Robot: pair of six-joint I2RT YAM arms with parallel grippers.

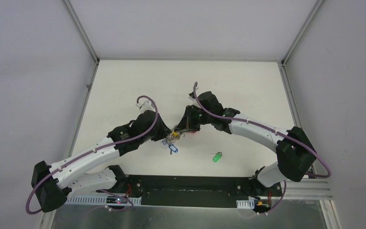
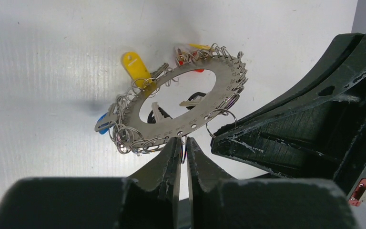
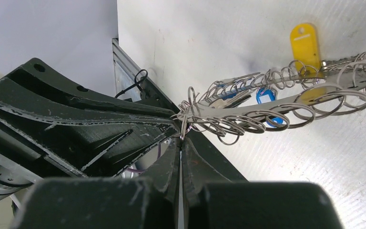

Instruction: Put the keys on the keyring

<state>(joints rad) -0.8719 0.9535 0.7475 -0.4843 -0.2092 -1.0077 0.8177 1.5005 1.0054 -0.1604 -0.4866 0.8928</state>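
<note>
I see the white counter (image 1: 124, 95) carrying the whole work area. The left arm (image 1: 95, 152) and right arm (image 1: 262, 133) reach inward and meet near the counter's centre.

The left end effector (image 2: 182, 140) has its fingers pressed together, pinching a small wire loop on the rim of the keyring (image 2: 190, 125). The right end effector (image 3: 181, 138) is likewise pressed together, pinching a small wire loop at the same edge of the keyring. The keyring is a flat silvery ring, drilled around its band and strung with many wire loops. It hangs from the two end effectors.

A yellow tag (image 2: 134, 64) hangs at its far side, and a red tag (image 2: 186, 59) sits beside it. The blue-tagged key (image 1: 173, 149) hangs just near of the keyring; I cannot tell whether it is threaded on. The green-tagged key (image 1: 217, 156) lies alone on the counter, near and right of the keyring, well apart from both end effectors.
</note>
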